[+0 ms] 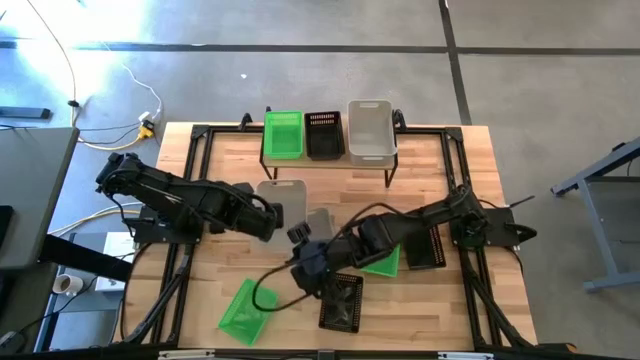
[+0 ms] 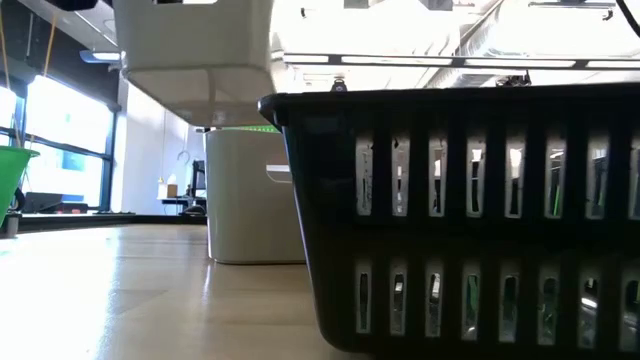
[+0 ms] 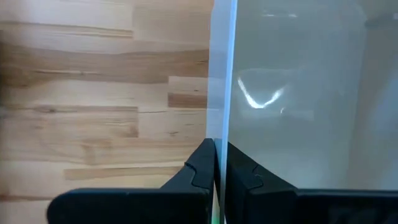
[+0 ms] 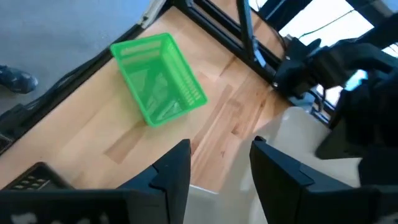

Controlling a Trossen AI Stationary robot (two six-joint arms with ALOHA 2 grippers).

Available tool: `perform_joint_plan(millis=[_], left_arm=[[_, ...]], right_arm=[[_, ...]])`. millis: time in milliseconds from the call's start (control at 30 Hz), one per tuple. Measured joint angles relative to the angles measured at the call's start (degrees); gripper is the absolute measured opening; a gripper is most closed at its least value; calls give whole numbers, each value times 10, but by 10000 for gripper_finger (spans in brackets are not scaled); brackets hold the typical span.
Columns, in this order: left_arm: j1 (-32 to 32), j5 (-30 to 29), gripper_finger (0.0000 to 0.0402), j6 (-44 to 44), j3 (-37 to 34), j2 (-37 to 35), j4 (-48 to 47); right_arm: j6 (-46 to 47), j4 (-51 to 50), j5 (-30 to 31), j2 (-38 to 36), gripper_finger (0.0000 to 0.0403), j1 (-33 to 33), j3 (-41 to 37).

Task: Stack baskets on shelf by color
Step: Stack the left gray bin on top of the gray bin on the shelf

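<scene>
The shelf (image 1: 392, 160) stands at the table's far edge and carries a green basket (image 1: 283, 133), a black basket (image 1: 324, 133) and a grey basket (image 1: 371, 130) side by side. My left gripper (image 1: 272, 212) is shut on another grey basket (image 1: 283, 193), which the low view shows raised (image 2: 195, 50) over a third grey basket (image 2: 255, 195) standing on the table. My right gripper (image 4: 221, 162) is open and empty above mid-table (image 1: 308, 258). A green basket (image 1: 243, 308) and a black basket (image 1: 343, 300) sit on the tabletop near the near edge. My left gripper pinches the grey basket's side wall (image 3: 222, 112) at its rim, one finger (image 3: 242, 174) inside the basket and one finger (image 3: 199, 171) outside. The basket is lifted clear of the table, upright, above the other grey basket.
A second green basket (image 1: 383, 262) and a second black basket (image 1: 425, 248) lie under my right arm on the table's right half. The near black basket fills the right part of the low view (image 2: 470, 220). Black frame rails (image 1: 195, 180) run along the table's edges. Bare wood shows left of centre.
</scene>
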Motion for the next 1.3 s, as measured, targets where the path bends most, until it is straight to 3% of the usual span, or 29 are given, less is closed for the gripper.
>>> perform_joint_plan(millis=[500, 800, 1100, 1300], left_arm=[[0, -10, 1, 17, 0, 0, 22], [37, 25, 1, 53, 0, -2, 26], [56, 26, 1, 118, 0, -2, 104], [56, 22, 1, 124, 0, -2, 106]], right_arm=[[65, -16, -24, 0, 151, -39, 0], [30, -17, 9, 0, 151, -11, 0], [50, -38, 17, 15, 151, -33, 1], [65, -59, 44, 17, 151, -41, 1]])
